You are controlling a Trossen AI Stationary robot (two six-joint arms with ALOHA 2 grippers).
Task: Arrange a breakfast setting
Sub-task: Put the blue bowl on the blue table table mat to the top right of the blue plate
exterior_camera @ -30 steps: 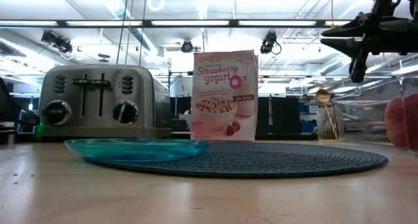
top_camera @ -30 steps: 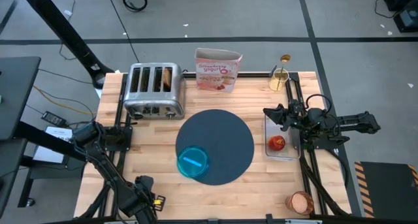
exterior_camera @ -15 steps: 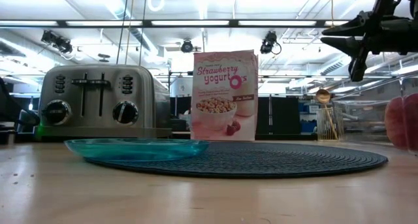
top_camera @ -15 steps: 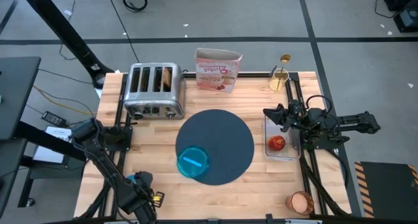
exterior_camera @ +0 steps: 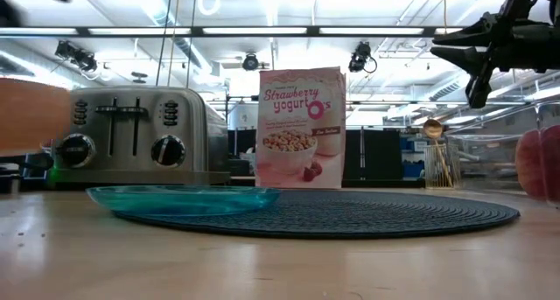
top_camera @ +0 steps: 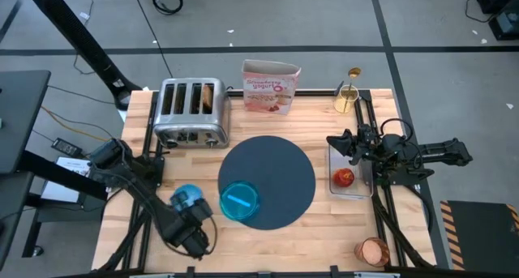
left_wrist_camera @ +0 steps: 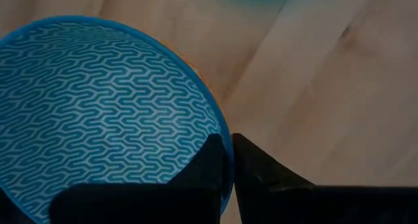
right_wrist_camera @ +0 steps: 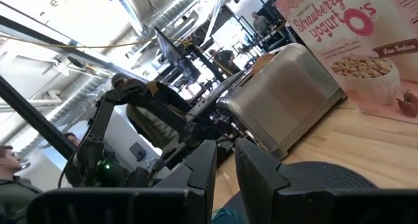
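My left gripper point(top_camera: 193, 213) is shut on a small blue bowl point(top_camera: 186, 198), zigzag-patterned inside point(left_wrist_camera: 98, 106) and orange-brown outside point(exterior_camera: 31, 116). It hangs over the bare wood left of the round dark mat point(top_camera: 280, 168). A teal plate point(top_camera: 240, 201) lies flat on the mat's near left part. The toast slice point(top_camera: 208, 96) stands in a toaster slot. The red fruit point(top_camera: 343, 177) lies in a clear tray. The amber cup point(top_camera: 374, 250) stands near the right front corner. The gold spoon point(top_camera: 353, 75) stands in a holder at the back right. My right gripper point(top_camera: 332, 140) waits partly open above the tray. My left gripper holds the bowl by its rim point(left_wrist_camera: 225, 140), one finger point(left_wrist_camera: 210, 160) inside the bowl and one point(left_wrist_camera: 255, 168) outside. The fingers come from above, pointing steeply down. The bowl hangs clear of the table, its opening facing up.
A steel toaster point(top_camera: 192, 112) stands at the back left and a cereal box point(top_camera: 271, 86) at the back middle. The clear tray point(top_camera: 362, 160) lies right of the mat. Bare wood shows between the toaster and the table's near edge.
My left gripper has risen and gone from the table's near edge toward the teal plate, rolling its wrist. The blue bowl has travelled with it, lifted clear. The bowl now shows in the high view and at the left edge of the low view.
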